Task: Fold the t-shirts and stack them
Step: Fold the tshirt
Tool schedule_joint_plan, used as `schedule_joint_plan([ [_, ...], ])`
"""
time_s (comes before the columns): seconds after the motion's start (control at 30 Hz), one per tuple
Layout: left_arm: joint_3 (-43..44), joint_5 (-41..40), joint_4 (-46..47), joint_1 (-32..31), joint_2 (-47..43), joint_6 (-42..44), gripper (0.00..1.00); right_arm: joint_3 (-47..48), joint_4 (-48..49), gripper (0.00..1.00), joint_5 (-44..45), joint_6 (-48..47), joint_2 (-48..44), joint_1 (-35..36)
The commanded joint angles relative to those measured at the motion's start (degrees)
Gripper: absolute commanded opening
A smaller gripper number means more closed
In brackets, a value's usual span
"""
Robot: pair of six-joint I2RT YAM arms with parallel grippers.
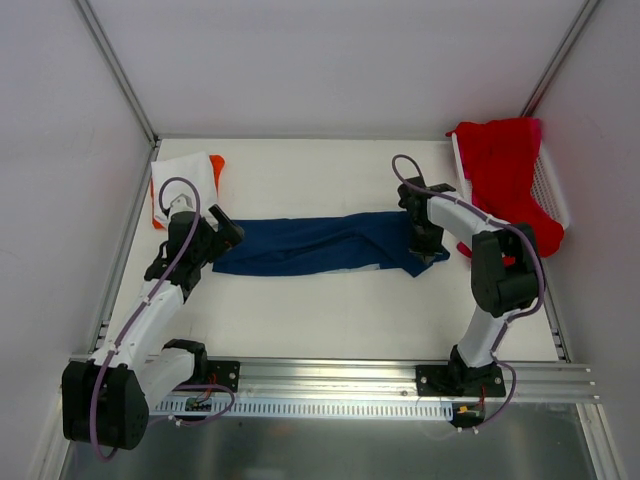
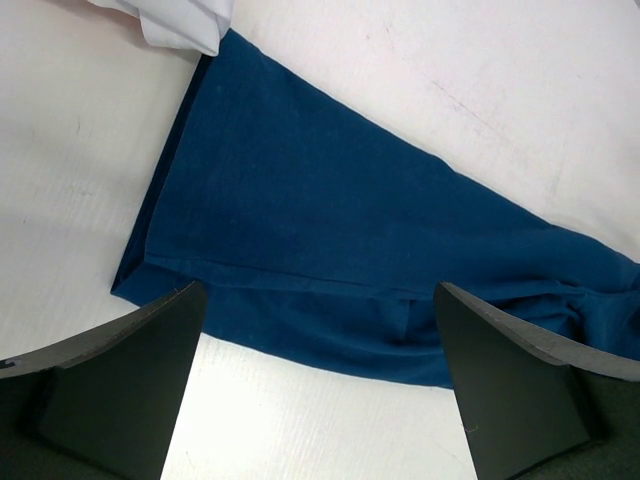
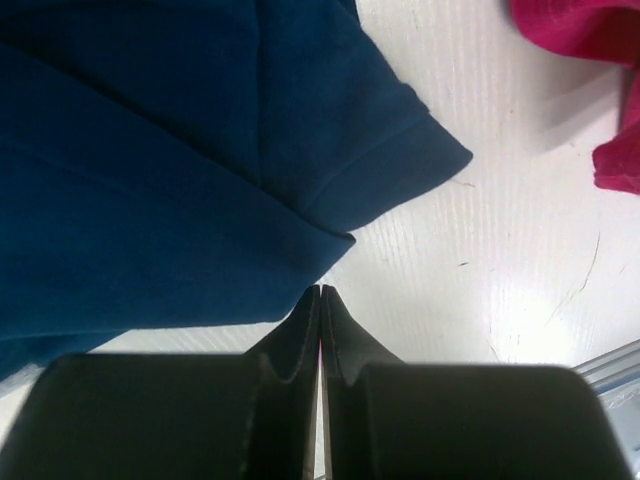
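Navy tee (image 1: 310, 245) folded lengthwise at ctr, white tee (image 1: 188, 176) atop orange tee (image 1: 217, 161) back-L, red tee (image 1: 505, 175) heaped back-R

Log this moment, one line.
navy t-shirt: folded into long strip, mid-table | left gripper: open, over its left end | right gripper: shut, at right sleeve edge

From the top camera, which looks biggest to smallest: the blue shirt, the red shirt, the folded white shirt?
1. blue shirt, longer, and red shirt, wider: too close to rank.
2. folded white shirt, clearly smallest.
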Motion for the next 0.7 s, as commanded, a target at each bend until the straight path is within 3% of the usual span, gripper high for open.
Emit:
schedule_joint_plan([
  [0.0,-0.4,0.8,1.0,-0.5,-2.0,0.7,0.99,4.1,-0.7,0.0,1.1,-0.5,1.5,0.4],
  [0.37,1.3,-0.8,1.1,-0.5,0.2,1.8,0.99,14.2,0.4,0.0,-1.7,-4.6,11.2,-1.7],
  [0.67,2.7,-1.6,1.3,-0.5,2.7,2.6,0.99,13.7,6.5,0.0,-13.2,-4.5,13.4,-5.3],
])
